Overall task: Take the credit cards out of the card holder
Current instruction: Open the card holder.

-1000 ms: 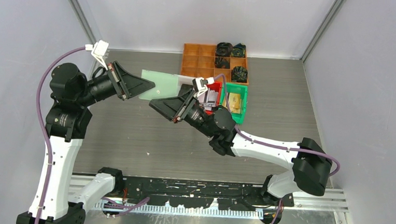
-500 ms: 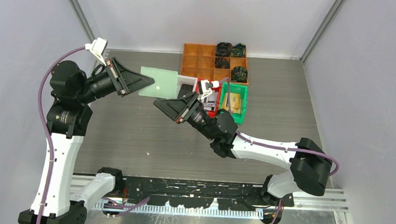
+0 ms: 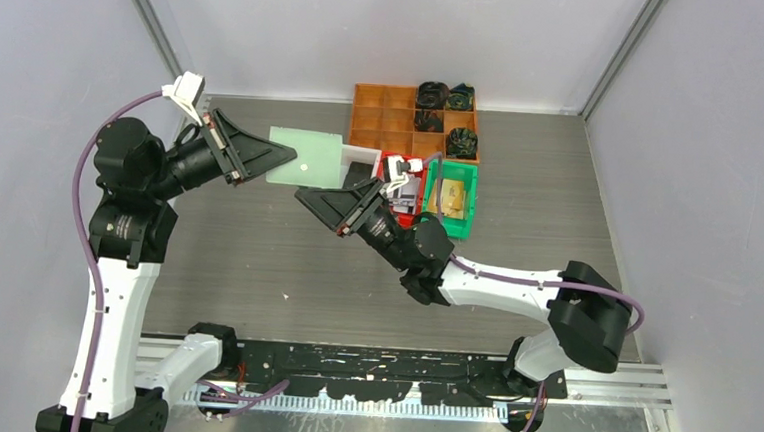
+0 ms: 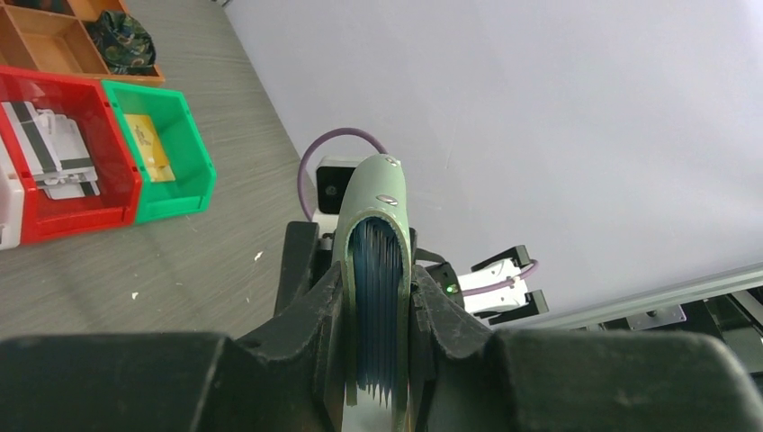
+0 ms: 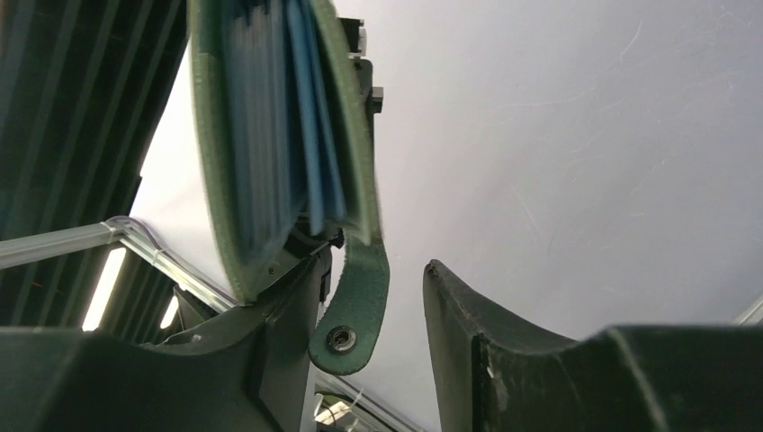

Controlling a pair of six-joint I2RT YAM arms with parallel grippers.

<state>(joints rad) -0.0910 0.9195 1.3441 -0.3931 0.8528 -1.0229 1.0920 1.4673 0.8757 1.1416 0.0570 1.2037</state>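
Note:
The pale green card holder [image 3: 306,159] hangs in the air over the table's back left, and my left gripper [image 3: 284,155] is shut on it. In the left wrist view the card holder [image 4: 376,193] stands edge-on between the jaws, showing bluish pockets [image 4: 376,297]; I cannot tell whether they hold cards. Just below it is my right gripper [image 3: 306,197], open. Its wrist view shows the holder's snap strap [image 5: 354,301] hanging loose between the fingers [image 5: 468,342]. Silvery-white and black credit cards [image 4: 54,148] lie in the red bin [image 4: 81,211], and a gold one [image 4: 146,142] in the green bin [image 4: 180,193].
A white bin [image 3: 361,159], the red bin [image 3: 393,162] and the green bin [image 3: 466,221] stand in a row at the back middle. Behind them is an orange compartment tray [image 3: 384,116] with dark fabric bundles [image 3: 443,96]. Grey walls close three sides.
My left gripper has carried the card holder slightly toward the back. The right gripper has shifted a little beneath it, its jaws narrowing slightly.

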